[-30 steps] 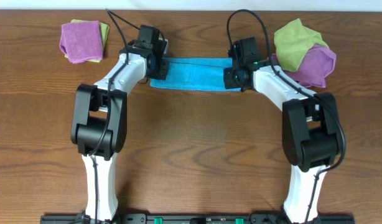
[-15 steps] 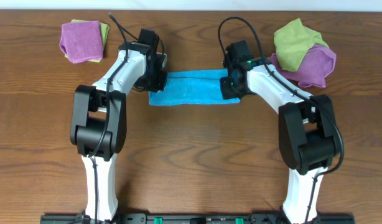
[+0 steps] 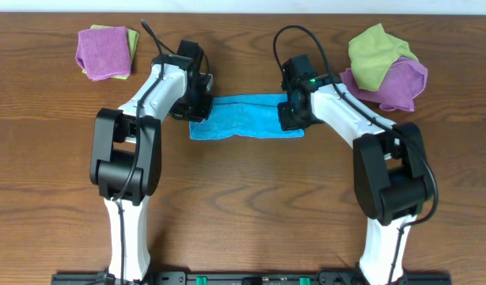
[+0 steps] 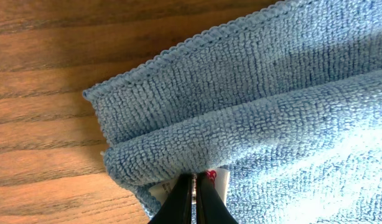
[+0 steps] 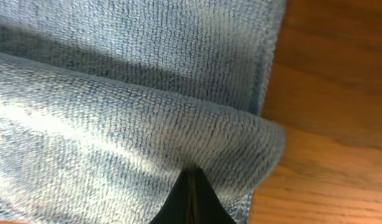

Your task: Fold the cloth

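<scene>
The left end effector is clenched on the cloth at its left fold (white tag right by the tips). The cloth is stretched as a folded strip across the tabletop. Its right fold seems to be pinched by the right end effector, whose tips are mostly buried.

Cloth central, left gripper on left end, right gripper on right end — left pile, right pile behind, outward.
</scene>
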Controlling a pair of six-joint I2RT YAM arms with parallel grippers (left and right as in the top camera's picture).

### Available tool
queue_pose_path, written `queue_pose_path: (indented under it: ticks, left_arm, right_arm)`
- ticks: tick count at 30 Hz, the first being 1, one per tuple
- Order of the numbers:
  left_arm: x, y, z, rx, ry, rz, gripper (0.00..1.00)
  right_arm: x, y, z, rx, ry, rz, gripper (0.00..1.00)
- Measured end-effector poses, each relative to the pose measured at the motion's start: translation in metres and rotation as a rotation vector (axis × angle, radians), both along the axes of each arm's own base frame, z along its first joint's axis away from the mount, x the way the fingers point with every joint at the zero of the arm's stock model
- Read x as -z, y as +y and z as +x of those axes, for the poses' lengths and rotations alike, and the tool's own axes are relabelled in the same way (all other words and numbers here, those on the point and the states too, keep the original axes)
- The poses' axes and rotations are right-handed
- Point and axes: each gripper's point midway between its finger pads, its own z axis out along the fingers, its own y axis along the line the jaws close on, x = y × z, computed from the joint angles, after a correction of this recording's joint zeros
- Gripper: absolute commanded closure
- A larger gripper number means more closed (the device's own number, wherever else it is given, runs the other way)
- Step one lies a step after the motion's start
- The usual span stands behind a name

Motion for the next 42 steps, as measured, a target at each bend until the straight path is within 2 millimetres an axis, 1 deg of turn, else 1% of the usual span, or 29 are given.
queue_pose_path:
  ticks: [3, 7, 8, 12, 15, 17, 19, 22, 25, 28, 31, 33, 34, 36, 38, 40, 42]
  left_arm:
    - [-0.002, 0.002, 0.001, 0.003, -0.018, 0.018, 0.94]
    - [-0.007, 0.009, 0.004, 0.006, -0.054, 0.069, 0.94]
    - [-0.01, 0.011, 0.007, 0.002, -0.067, 0.078, 0.94]
    - [-0.022, 0.02, 0.013, -0.015, -0.102, 0.088, 0.94]
    - [-0.033, 0.024, 0.017, -0.022, -0.135, 0.093, 0.94]
    - [-0.046, 0.025, 0.019, -0.022, -0.163, 0.091, 0.94]
    - [-0.059, 0.024, 0.021, -0.02, -0.194, 0.085, 0.94]
    - [-0.078, 0.023, 0.019, -0.018, -0.224, 0.077, 0.94]
    - [-0.091, 0.022, 0.012, -0.013, -0.226, 0.075, 0.94]
    - [-0.096, 0.02, -0.001, 0.0, -0.195, 0.082, 0.94]
    - [-0.1, 0.013, -0.009, -0.007, -0.204, 0.068, 0.94]
    - [-0.102, 0.01, -0.012, -0.02, -0.233, 0.043, 0.94]
    - [-0.101, 0.009, -0.015, -0.032, -0.25, 0.021, 0.94]
    - [-0.098, 0.006, -0.021, -0.055, -0.279, -0.03, 0.94]
    - [-0.091, -0.001, -0.02, -0.093, -0.315, -0.124, 0.94]
    - [-0.08, -0.008, -0.021, -0.122, -0.314, -0.213, 0.94]
    - [-0.07, -0.011, -0.026, -0.153, -0.282, -0.26, 0.94]
  right_arm:
    - [-0.019, -0.004, 0.004, 0.007, -0.048, -0.015, 0.98]
    - [-0.061, -0.007, 0.008, 0.014, -0.139, -0.006, 0.98]
    - [-0.072, -0.007, 0.01, 0.01, -0.166, -0.004, 0.99]
    - [-0.1, -0.013, 0.01, -0.007, -0.231, -0.023, 0.98]
    - [-0.128, -0.018, 0.005, -0.022, -0.281, -0.032, 0.98]
    - [-0.147, -0.022, -0.002, -0.026, -0.307, -0.034, 0.99]
    - [-0.165, -0.027, -0.013, -0.028, -0.323, -0.036, 0.98]
    - [-0.182, -0.034, -0.032, -0.033, -0.317, -0.043, 0.98]
    - [-0.194, -0.041, -0.051, -0.032, -0.332, -0.045, 0.98]
    - [-0.203, -0.051, -0.075, -0.029, -0.378, -0.04, 0.98]
    - [-0.208, -0.06, -0.097, -0.019, -0.501, -0.007, 0.99]
    - [-0.199, -0.065, -0.105, -0.007, -0.54, 0.012, 0.99]
    - [-0.189, -0.069, -0.109, 0.001, -0.535, 0.021, 0.99]
    - [-0.169, -0.076, -0.111, 0.025, -0.51, 0.053, 0.99]
    - [-0.152, -0.084, -0.105, 0.062, -0.473, 0.095, 0.99]
    - [-0.145, -0.091, -0.09, 0.096, -0.472, 0.162, 0.99]
    - [-0.139, -0.093, -0.077, 0.108, -0.469, 0.225, 0.99]
